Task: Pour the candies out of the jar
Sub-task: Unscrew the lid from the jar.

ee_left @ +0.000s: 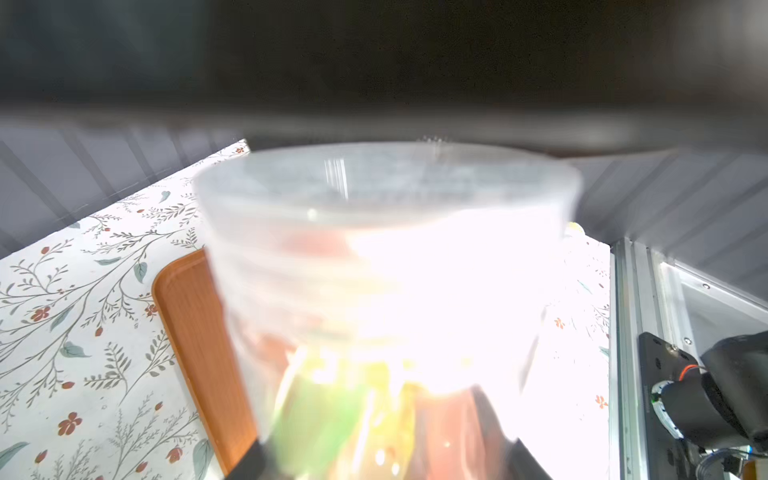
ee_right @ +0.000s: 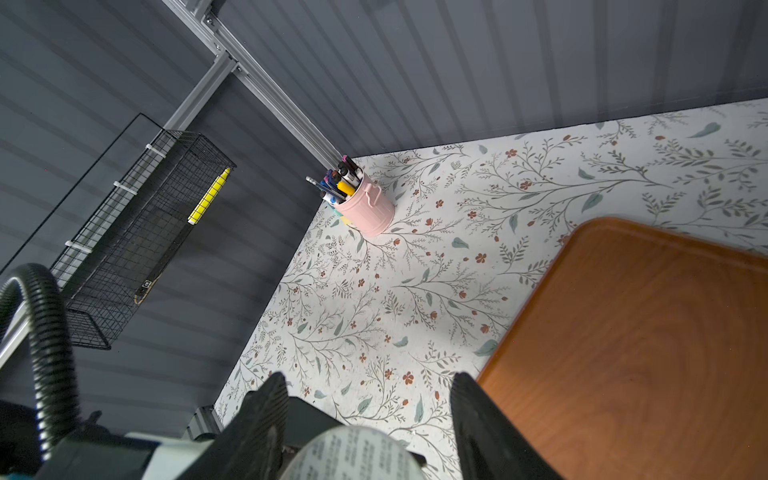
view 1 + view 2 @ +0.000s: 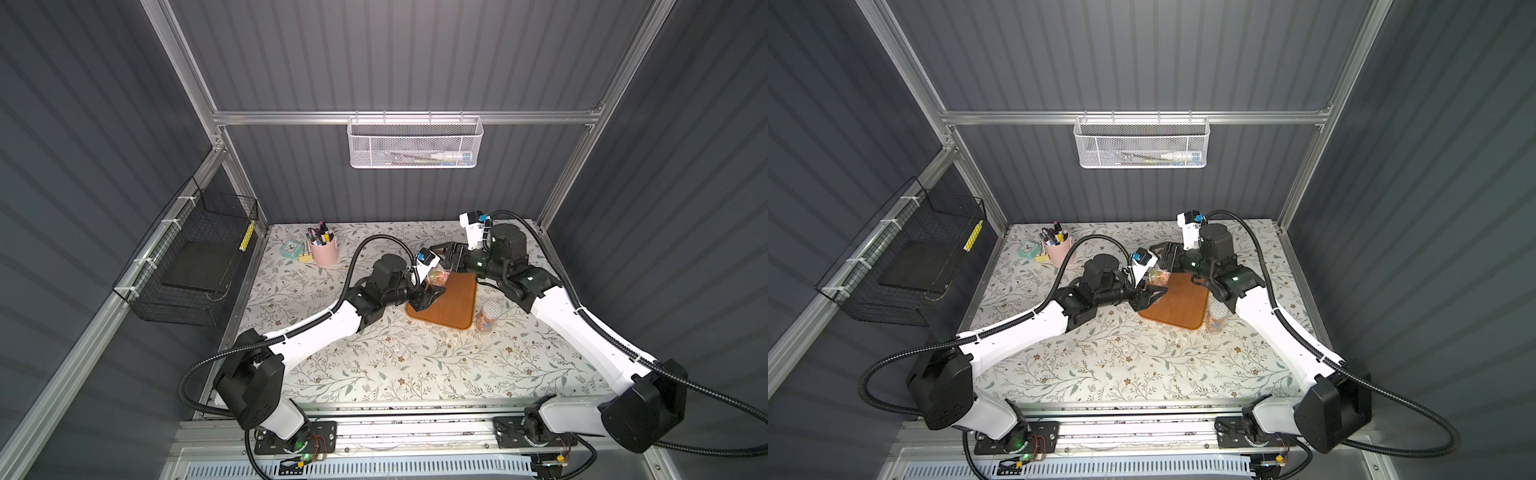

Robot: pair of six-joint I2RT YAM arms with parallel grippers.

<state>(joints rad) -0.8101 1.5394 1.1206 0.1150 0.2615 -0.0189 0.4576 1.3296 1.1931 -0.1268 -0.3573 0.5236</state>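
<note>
We see the left gripper [image 3: 433, 293] pinching the clear jar [image 1: 386, 266]. The jar fills the gap between its fingers and reaches out past them over a corner of the wooden tray [image 1: 187, 316]. The candies [image 1: 328, 411] lie inside the jar, blurred, close to those fingers. The right gripper [image 2: 368, 379] has its fingers apart with a printed white disc [image 2: 353, 455] between them near their base. We cannot tell whether they clamp it.

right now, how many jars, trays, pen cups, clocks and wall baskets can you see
jars: 2 (held jar, standing jar)
tray: 1
pen cup: 1
clock: 1
baskets: 2 (white mesh basket, black wire basket)
total: 7
</note>
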